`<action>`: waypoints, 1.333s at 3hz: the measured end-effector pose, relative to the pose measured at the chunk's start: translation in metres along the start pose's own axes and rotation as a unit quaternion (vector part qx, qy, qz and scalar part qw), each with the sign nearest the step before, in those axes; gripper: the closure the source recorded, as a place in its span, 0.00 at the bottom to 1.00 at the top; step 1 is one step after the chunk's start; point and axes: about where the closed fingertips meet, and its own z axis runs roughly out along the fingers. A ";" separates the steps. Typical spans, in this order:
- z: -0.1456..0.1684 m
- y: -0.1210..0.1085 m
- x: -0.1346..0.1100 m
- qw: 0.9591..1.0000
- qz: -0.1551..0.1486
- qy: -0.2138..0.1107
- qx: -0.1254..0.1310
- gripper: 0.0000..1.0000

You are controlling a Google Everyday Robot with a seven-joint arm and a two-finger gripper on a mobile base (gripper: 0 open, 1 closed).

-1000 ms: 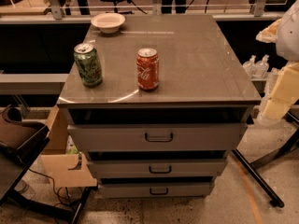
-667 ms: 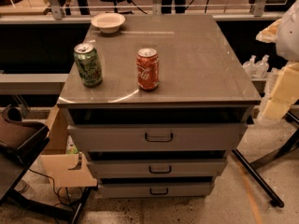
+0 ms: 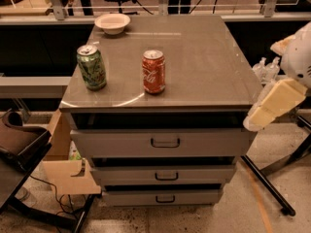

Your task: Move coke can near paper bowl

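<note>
Camera view: coke can (image 3: 153, 72) upright on cabinet top (image 3: 209, 57), well left of gripper (image 3: 273, 107) beside the right edge. The gripper is open.

Dim warm light, glare on cabinet top (image 3: 204, 67); end effector (image 3: 262, 113) right, perhaps overexposed

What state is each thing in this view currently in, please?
Coke can: upright on the cabinet top, ungripped.
Green can: upright, left of it.
Paper bowl: right way up, looks empty, far left corner.
Drawers: look closed.
Gripper: beside the cabinet's right side, away from both cans.
</note>
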 end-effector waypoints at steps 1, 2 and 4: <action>0.036 0.009 0.000 0.995 0.083 -0.051 0.005 0.00; 0.073 0.014 -0.014 0.984 0.138 -0.116 0.004 0.00; 0.099 -0.006 -0.069 0.947 0.166 -0.271 0.050 0.00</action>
